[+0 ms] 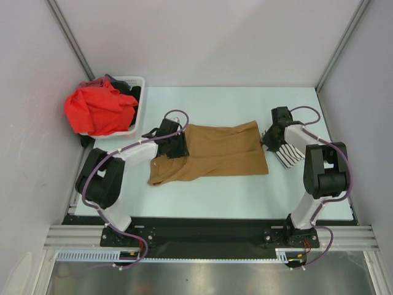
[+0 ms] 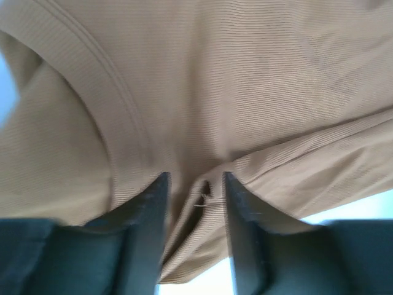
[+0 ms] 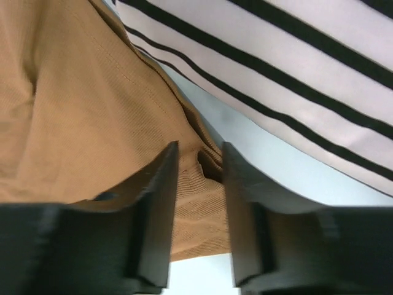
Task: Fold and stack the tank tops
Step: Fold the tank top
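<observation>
The tan-brown tank top (image 1: 221, 153) lies spread across the middle of the table, its far edge raised at both ends. My left gripper (image 1: 178, 142) is opening at a bunched fold at its left end, near the strap; the left wrist view shows ribbed tan cloth (image 2: 245, 80) between the fingers (image 2: 195, 184). My right gripper (image 1: 265, 136) is opening at the middle of the top's right edge, with tan cloth (image 3: 73, 104) bunched between the fingers (image 3: 199, 153). The white top with black stripes (image 1: 287, 155) lies partly under the right arm, and it shows beside the tan one in the right wrist view (image 3: 295, 55).
A white laundry basket (image 1: 138, 92) stands at the back left with a red garment (image 1: 98, 109) heaped in it and dark cloth behind. Grey walls close in the table on three sides. Pale table surface (image 1: 221, 196) shows in front of the tan top.
</observation>
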Controlling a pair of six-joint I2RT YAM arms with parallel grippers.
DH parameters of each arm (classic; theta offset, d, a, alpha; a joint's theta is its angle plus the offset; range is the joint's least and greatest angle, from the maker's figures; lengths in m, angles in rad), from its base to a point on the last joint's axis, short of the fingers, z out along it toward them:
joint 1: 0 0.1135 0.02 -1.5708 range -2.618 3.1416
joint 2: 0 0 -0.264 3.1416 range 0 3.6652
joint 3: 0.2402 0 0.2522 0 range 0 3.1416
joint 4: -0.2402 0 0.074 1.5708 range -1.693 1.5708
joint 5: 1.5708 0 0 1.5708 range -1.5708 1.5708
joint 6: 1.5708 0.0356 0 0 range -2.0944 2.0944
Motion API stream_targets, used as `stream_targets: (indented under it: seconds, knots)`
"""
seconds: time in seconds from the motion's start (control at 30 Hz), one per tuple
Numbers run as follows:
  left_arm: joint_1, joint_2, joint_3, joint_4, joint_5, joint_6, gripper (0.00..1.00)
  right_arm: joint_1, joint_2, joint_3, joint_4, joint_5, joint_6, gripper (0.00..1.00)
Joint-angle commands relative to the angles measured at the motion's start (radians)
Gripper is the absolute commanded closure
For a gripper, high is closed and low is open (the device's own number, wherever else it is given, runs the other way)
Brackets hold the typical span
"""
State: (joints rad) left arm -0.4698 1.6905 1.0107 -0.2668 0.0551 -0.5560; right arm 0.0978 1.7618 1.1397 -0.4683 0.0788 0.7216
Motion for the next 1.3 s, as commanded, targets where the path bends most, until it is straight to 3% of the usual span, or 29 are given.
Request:
stream_targets:
  seconds: [0.0,0.07,0.17,0.3,0.37,0.53,0.7,0.93,1.1,1.23,1.27]
  knots:
    - [0.011,-0.047,0.049,-0.018,-0.052,0.03,0.48,-0.009,-0.033,0.039,0.0,0.021,-0.039,0.58]
    - [0.013,-0.078,0.052,-0.048,-0.106,0.042,0.37,-0.01,-0.07,0.006,0.003,0.038,-0.051,0.52]
    - [0.011,-0.191,0.034,-0.087,-0.139,0.054,0.31,-0.013,-0.163,-0.046,0.008,0.049,-0.066,0.44]
    - [0.013,-0.346,-0.081,-0.112,-0.135,0.053,0.3,-0.006,-0.332,-0.231,0.045,-0.002,-0.102,0.47]
    - [0.011,-0.432,-0.135,-0.127,-0.126,0.035,0.3,-0.004,-0.378,-0.29,0.046,-0.014,-0.1,0.54]
    - [0.013,-0.587,-0.302,-0.158,-0.086,-0.048,0.3,-0.004,-0.487,-0.455,0.062,-0.06,-0.064,0.59]
    - [0.013,-0.767,-0.383,-0.219,-0.124,-0.13,0.27,0.011,-0.55,-0.54,0.077,-0.07,0.002,0.47]
    - [0.026,-0.813,-0.388,-0.359,-0.215,-0.252,0.3,0.028,-0.498,-0.558,0.152,-0.045,0.058,0.48]
    - [0.049,-0.804,-0.417,-0.396,-0.244,-0.291,0.32,0.029,-0.414,-0.537,0.198,-0.037,0.075,0.58]
    - [0.066,-0.801,-0.452,-0.403,-0.253,-0.346,0.35,0.031,-0.384,-0.52,0.195,-0.022,0.078,0.78]
    - [0.077,-0.793,-0.458,-0.408,-0.256,-0.352,0.35,0.029,-0.381,-0.518,0.197,-0.02,0.079,0.91]
